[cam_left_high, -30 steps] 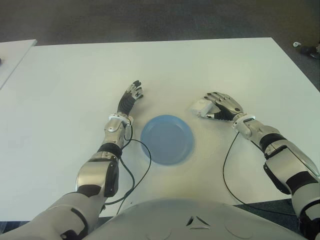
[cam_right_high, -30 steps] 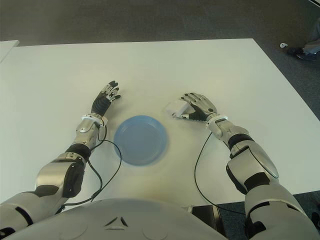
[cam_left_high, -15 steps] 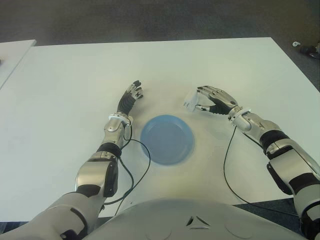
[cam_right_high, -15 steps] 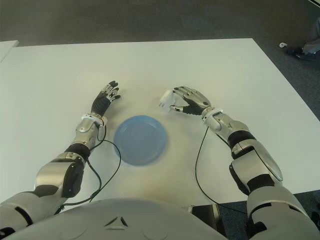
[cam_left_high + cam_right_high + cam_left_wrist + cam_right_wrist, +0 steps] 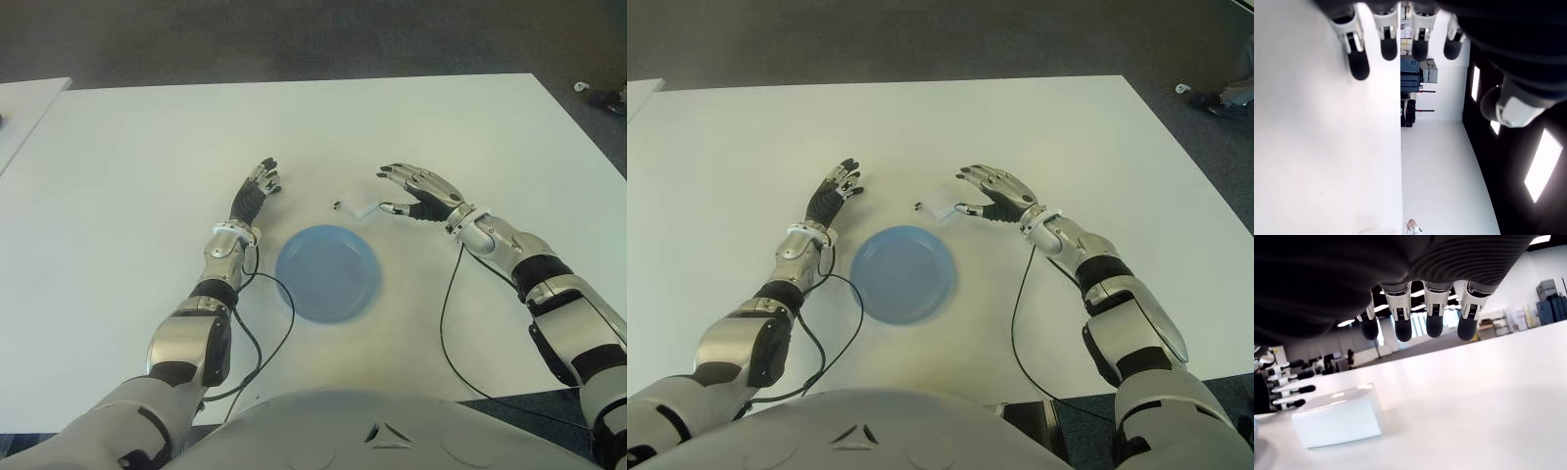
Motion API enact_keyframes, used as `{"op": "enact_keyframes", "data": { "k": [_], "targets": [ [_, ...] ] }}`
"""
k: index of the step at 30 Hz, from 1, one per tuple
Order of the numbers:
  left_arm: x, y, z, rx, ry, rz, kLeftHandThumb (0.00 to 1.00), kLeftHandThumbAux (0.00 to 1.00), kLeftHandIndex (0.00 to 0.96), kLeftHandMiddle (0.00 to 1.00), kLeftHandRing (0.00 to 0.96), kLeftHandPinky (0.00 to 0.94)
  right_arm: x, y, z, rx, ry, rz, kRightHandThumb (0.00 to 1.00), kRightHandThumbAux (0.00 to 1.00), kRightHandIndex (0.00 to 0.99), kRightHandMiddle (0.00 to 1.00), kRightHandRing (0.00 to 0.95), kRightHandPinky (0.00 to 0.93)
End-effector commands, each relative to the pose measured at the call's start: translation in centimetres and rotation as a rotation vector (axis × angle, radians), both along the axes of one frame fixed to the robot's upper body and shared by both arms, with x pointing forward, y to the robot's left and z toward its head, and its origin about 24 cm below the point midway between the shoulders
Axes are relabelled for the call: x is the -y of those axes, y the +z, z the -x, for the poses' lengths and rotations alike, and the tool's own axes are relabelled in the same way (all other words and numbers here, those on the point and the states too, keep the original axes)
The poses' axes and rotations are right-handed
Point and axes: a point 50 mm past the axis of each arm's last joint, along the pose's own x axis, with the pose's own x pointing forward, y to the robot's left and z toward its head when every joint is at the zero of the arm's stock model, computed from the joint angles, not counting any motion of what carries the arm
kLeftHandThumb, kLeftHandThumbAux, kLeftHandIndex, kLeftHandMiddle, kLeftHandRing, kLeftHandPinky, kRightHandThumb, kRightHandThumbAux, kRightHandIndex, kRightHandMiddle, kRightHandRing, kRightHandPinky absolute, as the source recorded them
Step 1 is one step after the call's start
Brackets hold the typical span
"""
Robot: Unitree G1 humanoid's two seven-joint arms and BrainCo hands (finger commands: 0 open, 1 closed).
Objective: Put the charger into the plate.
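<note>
The charger (image 5: 939, 204) is a small white block with smooth, flat faces and softly rounded edges, its plug end pointing left. It lies on the desk (image 5: 147, 157), a broad, plain white top with a matte finish, just beyond the far right rim of the plate (image 5: 327, 271) and not in it. The plate is a round, shallow dish of pale blue, smooth and evenly coloured, with a low raised rim, standing near the middle of the desk between the two arms.

The right hand (image 5: 419, 192) is just right of the charger, palm down, its fingers (image 5: 1403, 323) released and spread, grasping nothing; a clear strip of desk shows between the dark rounded fingertips and the white block in the right wrist view. The hand's segments are glossy silver with black joints and black ribbed padding.

The left hand (image 5: 255, 192) shows to the left of the plate, on its far side, fingers (image 5: 1357, 58) stretched out straight and empty. A thin black cable (image 5: 269, 338) loops from the left forearm across the desk along the plate's near left side.
</note>
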Motion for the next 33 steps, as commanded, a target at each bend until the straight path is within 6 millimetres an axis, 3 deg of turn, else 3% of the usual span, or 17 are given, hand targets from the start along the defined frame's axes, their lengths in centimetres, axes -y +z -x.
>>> {"op": "enact_keyframes", "data": {
  "k": [1,33],
  "targets": [
    [-0.31,-2.25,1.59,-0.128,0.003,-0.009,0.0,0.442,0.009,0.076,0.073,0.094,-0.14,-0.32,0.41,-0.02,0.017,0.001,0.277,0.037,0.0,0.0,0.0,0.0],
    [-0.29,-2.27,1.55,-0.137,-0.016,-0.024,0.0,0.466,0.016,0.091,0.091,0.115,-0.4,-0.2,0.21,-0.046,0.009,0.049,0.356,0.002,0.0,0.0,0.0,0.0]
  ]
}}
